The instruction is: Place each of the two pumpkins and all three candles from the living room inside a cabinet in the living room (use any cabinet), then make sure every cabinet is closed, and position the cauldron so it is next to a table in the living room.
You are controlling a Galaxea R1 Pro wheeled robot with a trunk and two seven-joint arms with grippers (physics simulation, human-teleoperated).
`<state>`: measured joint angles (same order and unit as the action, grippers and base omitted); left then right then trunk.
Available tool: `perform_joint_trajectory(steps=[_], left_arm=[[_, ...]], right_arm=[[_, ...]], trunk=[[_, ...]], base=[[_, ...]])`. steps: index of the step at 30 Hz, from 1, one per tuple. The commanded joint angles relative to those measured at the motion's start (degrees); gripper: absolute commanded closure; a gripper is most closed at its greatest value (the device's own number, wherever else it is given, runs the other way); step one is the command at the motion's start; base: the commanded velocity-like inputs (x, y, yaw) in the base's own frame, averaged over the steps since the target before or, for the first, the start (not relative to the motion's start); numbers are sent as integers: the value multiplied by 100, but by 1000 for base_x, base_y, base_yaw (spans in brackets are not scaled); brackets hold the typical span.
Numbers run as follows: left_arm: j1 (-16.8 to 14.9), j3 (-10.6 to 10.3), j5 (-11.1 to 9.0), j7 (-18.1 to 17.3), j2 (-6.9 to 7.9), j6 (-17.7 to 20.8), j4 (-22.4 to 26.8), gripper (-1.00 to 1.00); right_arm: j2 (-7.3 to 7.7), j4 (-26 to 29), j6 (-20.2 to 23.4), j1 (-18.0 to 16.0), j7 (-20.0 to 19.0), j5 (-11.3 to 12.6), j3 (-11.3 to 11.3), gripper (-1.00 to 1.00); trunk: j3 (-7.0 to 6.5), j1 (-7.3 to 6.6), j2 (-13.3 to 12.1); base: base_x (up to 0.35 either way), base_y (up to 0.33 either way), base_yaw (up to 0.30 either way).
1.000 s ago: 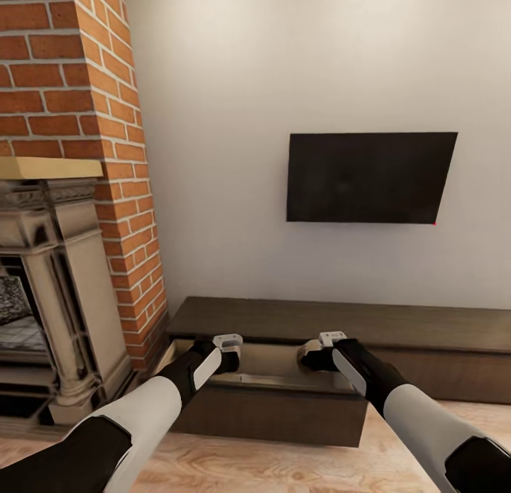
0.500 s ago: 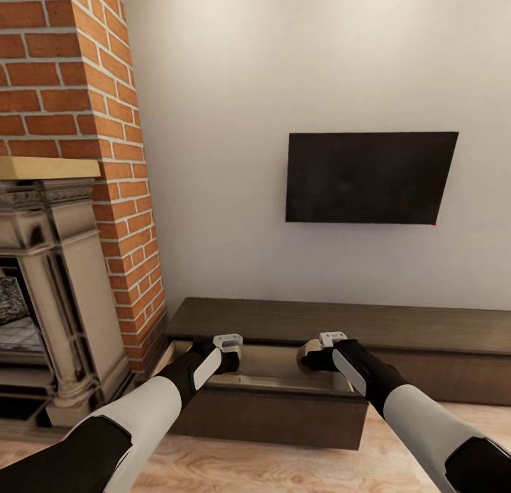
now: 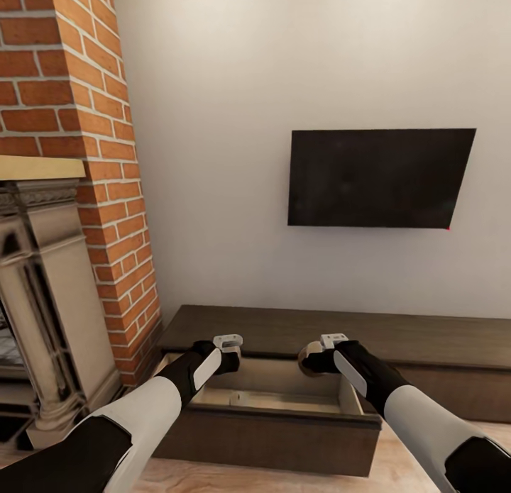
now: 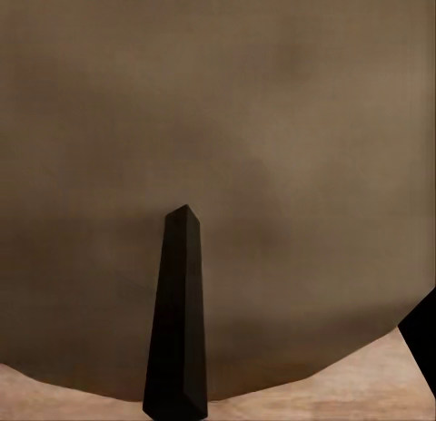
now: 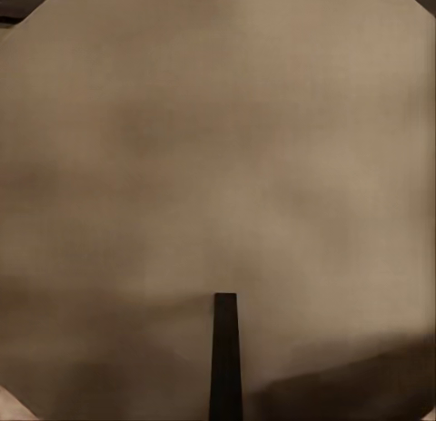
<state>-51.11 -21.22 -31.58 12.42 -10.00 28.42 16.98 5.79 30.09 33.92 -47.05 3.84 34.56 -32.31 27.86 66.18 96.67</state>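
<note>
Closer now over the open cabinet drawer, both grippers carry candles: right gripper clamps 1 stubby, rigid, smooth candle by its sides, left gripper likewise

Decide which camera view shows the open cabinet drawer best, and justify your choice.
The head view shows it best: the open drawer juts from the long dark cabinet, its pale inside visible, both end effectors over it. The wrist views give only blurred brown and tan surfaces behind a dark finger, too close to identify.
</note>
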Motion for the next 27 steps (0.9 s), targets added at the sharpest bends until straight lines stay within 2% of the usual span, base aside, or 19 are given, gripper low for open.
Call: perform_joint_trajectory(steps=[1, 8, 13, 27], left_arm=[[-5, -31, -59, 50, 0, 14, 7, 100], [-5, -31, -59, 50, 0, 6, 7, 100], [-5, -31, -59, 53, 0, 3, 7, 100], [-5, -31, -52, 59, 0, 30, 27, 100]], right_arm=[[7, 10, 15, -6, 39, 55, -46, 100], [-86, -12, 18, -6, 34, 54, -39, 100], [-94, -19, 17, -6, 37, 65, -23, 100], [-95, -20, 19, -5, 29, 78, -10, 100]], trunk=[[7, 1, 4], [3, 1, 4], [-4, 1, 4], [14, 1, 4]], base=[[90, 0, 0], [25, 0, -30], [2, 0, -104], [0, 0, -3]])
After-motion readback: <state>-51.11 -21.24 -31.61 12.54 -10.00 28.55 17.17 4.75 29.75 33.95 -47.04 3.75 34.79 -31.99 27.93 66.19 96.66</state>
